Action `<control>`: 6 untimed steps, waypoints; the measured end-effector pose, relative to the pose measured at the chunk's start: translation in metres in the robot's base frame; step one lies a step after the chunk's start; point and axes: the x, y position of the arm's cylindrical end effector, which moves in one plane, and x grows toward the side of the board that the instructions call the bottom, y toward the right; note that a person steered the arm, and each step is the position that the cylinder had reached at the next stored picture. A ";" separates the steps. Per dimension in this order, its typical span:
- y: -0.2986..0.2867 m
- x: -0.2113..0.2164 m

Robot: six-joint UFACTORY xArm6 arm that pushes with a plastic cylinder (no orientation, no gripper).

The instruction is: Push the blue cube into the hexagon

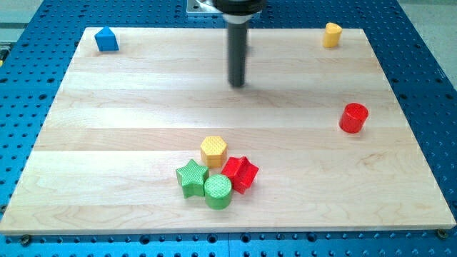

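My tip (237, 84) (a bare rod, no pincer to open) stood mid-board; the blue pentagon-like plastic block (106, 40) sat far toward the view's left, the yellow plastic hexagon (213, 150) well below

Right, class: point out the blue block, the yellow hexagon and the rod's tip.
blue block (106, 41), camera view, middle of its front face.
yellow hexagon (213, 149), camera view, centre of its top face.
my tip (237, 84), camera view, the rod's very lower end.
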 end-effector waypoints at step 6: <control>-0.072 0.012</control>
